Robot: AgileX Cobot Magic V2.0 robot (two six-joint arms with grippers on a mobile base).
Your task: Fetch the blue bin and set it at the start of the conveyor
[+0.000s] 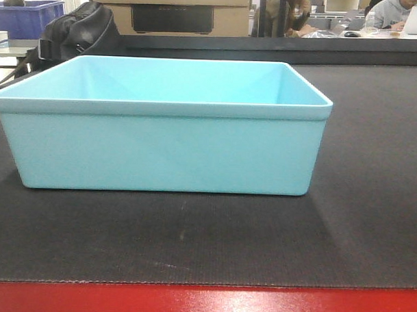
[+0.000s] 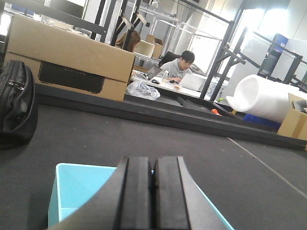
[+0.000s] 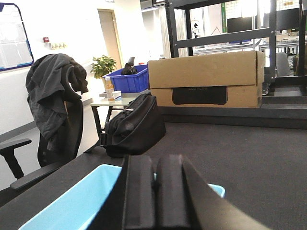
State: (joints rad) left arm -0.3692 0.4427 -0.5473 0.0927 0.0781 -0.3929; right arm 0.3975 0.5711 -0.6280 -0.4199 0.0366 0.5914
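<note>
Front view: the belt (image 1: 371,203), a wide dark grey woven surface, fills most of the frame, with a red strip (image 1: 203,303) along the bottom edge. The bin (image 1: 161,151), pale turquoise plastic, sits flat on the belt at centre frame, upright and empty. It looks light and stiff, with smooth walls that may slip under a pinch. The thin rim lip seems the best place to take hold, one gripper on each side.

Left wrist view: the left gripper (image 2: 153,179) rises from the bottom centre, its two black pads pressed together with nothing between them. The bin shows below and behind it.

Right wrist view: the right gripper (image 3: 155,184), bottom centre, is likewise closed on nothing, poised above the bin. Neither gripper clearly touches the bin.
</note>
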